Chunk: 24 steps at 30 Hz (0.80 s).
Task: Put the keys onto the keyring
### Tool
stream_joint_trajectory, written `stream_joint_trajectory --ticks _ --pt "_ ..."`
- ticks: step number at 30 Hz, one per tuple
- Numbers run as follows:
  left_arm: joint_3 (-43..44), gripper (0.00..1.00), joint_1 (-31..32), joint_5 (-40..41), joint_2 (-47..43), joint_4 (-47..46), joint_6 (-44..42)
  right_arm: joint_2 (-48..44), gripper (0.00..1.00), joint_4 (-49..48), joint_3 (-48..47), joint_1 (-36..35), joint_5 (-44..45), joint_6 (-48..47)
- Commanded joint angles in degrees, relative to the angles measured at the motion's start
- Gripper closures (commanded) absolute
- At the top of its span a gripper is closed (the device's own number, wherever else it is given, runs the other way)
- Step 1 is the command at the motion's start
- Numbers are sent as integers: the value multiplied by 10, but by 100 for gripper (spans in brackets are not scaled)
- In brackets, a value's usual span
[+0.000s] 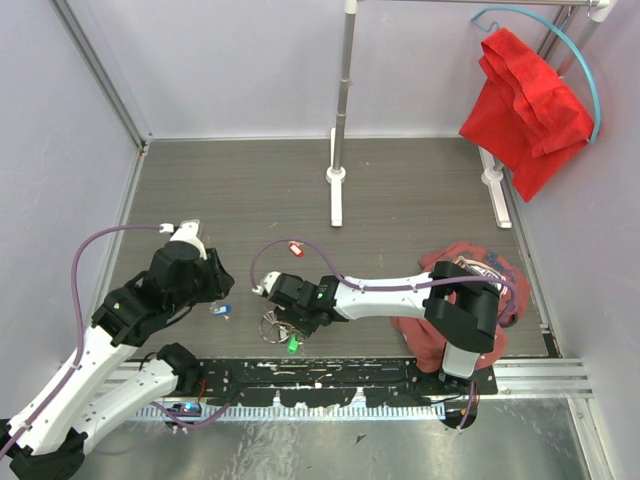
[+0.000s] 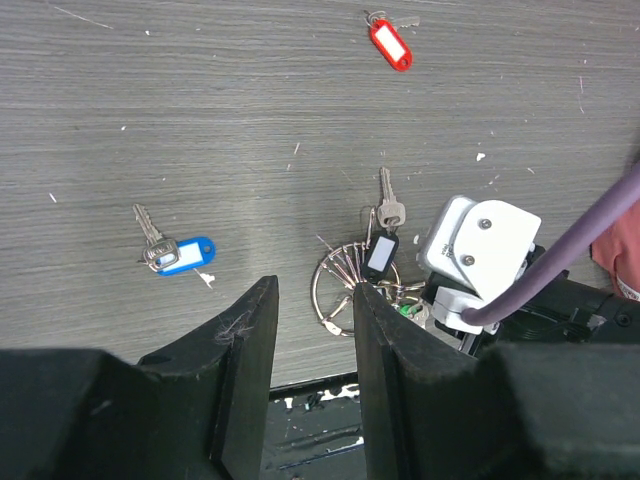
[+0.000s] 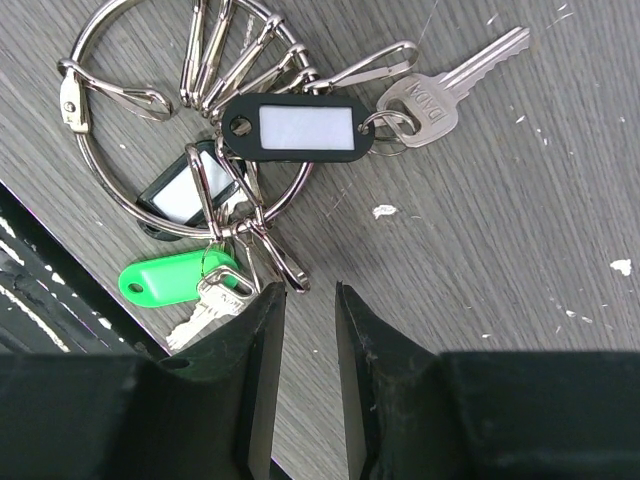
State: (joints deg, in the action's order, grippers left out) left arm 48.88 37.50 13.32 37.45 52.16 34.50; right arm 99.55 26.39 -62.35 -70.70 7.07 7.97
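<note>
The keyring [image 3: 88,165] lies flat on the table [image 3: 500,250] just ahead of the right gripper [image 3: 310,300], carrying 2 black tags [image 3: 300,128] and a green tag [image 3: 175,278]. 1 clip end sits at the mouth of its jaws, which stand narrowly apart, clamping nothing. The right arm stretches low, leftward. The left gripper [image 2: 312,295] hovers beside the ring, jaws apart and empty, with a blue-tagged key [image 2: 178,255] near it.
</note>
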Motion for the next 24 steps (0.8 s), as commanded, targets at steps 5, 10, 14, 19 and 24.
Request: stream_joint_trajectory --ticks 5,10,14,19,24 --pt "2 57 -2 -4 -3 -9 -8 14 68 -15 -21 2 -7 -9" --pt "1 57 -2 -5 -2 -10 -8 22 68 -20 -22 2 -9 -11" --pt "2 56 -2 -6 -3 -10 -8 29 68 -23 -26 3 -11 -15" --pt "1 56 -3 -5 -4 -10 -8 34 68 -26 -31 3 -11 -23" --pt "1 56 -3 -5 -3 -10 -8 36 71 -32 -32 2 -17 -29"
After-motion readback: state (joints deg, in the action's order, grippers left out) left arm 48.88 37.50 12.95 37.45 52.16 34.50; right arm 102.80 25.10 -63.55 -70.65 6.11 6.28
